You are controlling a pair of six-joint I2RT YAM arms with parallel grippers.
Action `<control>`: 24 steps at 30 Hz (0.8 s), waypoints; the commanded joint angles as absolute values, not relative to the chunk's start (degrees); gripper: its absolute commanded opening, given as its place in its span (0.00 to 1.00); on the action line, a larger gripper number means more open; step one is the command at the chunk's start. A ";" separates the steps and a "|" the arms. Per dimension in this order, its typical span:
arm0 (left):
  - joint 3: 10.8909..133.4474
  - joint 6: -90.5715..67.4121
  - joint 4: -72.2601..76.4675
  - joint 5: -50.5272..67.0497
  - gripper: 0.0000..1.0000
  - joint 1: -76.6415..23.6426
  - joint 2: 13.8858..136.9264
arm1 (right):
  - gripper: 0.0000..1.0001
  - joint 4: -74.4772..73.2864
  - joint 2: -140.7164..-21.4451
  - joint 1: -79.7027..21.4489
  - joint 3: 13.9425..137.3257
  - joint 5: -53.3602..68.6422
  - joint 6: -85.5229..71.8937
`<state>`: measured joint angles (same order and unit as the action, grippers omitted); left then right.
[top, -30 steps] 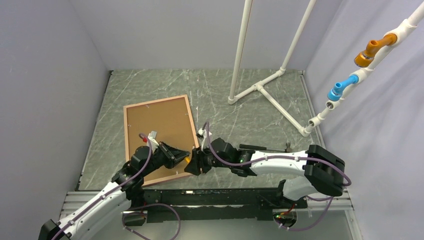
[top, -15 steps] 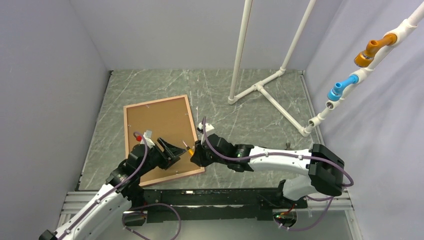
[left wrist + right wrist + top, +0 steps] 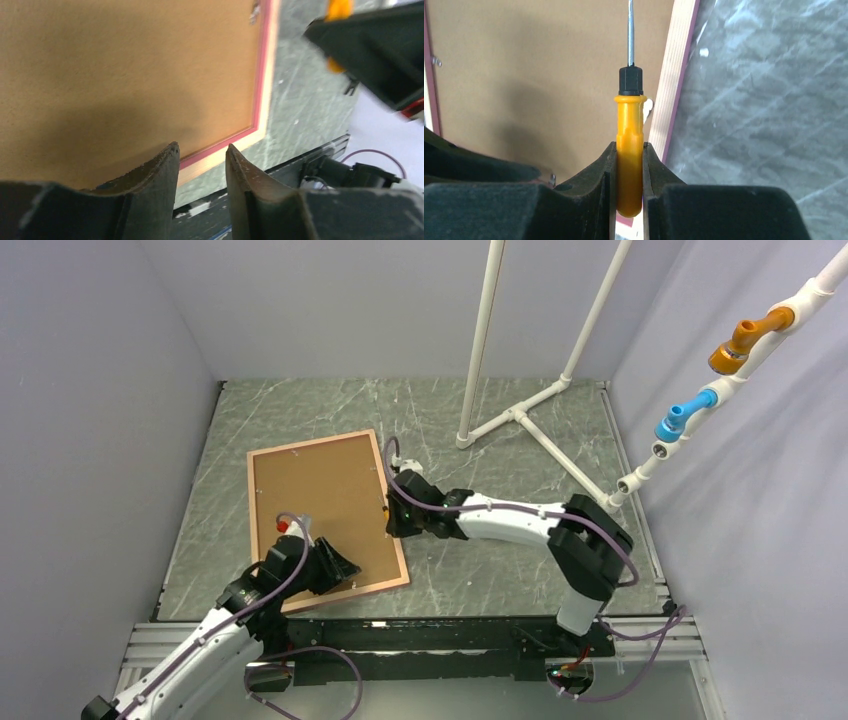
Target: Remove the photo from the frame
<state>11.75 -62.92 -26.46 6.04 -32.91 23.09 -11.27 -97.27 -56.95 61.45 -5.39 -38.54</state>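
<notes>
Top view, lower left: left end effector sits over the near part of the frame, low, close to its lower right corner. Left wrist view: its end effector is released, fingers slightly parted with nothing between them. Whether it touches the board, cannot tell.

The frame lies flat, back side up, on the green marbled surface, left of centre and slightly rotated. The brown backing board fills it, with a thin pink strip and pale wood edge around it.

Centre: right end effector is at the frame's right border, about midway along it. Right wrist view: this end effector is clenched on the yellow handle of a screwdriver. The metal shaft points up over the board just inside the border, and its tip is cut off by the picture's top edge.

Upper right: white pipe stand on the surface, well apart from the frame.
</notes>
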 commanded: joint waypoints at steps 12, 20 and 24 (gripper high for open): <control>4.92 -62.40 -17.23 11.27 0.29 -32.71 25.19 | 0.00 -24.62 -115.82 -51.48 84.18 -5.73 -46.21; 4.59 -60.73 -15.16 15.63 0.26 -32.77 24.08 | 0.00 -29.14 -119.13 -50.33 88.73 -7.77 -49.95; 5.35 -59.75 -15.34 17.45 0.26 -32.75 23.25 | 0.00 -30.42 -120.94 -49.72 90.93 -7.67 -50.65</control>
<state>5.69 -61.84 -16.58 14.11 -32.82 24.18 -26.30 -118.85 -50.87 87.59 -5.63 -48.69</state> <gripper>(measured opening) 0.265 0.186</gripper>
